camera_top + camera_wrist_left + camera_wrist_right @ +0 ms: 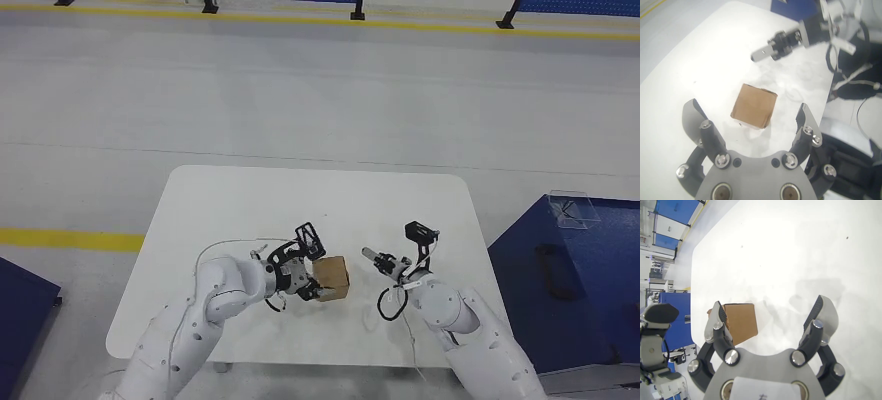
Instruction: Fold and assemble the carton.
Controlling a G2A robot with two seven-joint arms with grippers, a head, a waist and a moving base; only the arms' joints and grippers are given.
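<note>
A small brown carton (331, 277) stands on the white table (250, 200) as a closed cube, near the front middle. My left gripper (316, 264) is open just left of it; in the left wrist view the carton (754, 108) lies a little beyond the spread fingers (693, 113), untouched. My right gripper (394, 244) is open to the carton's right. In the right wrist view one finger (716, 317) overlaps the carton (742, 321) while the gripper (768, 300) has bare table between its fingers. The right gripper (772, 49) also shows in the left wrist view, beyond the carton.
A blue cabinet (570, 280) stands off the table's right side, and a dark blue block (20, 300) off its left. The table's front edge (300, 362) runs close in front of the carton. The back half of the table is bare white surface.
</note>
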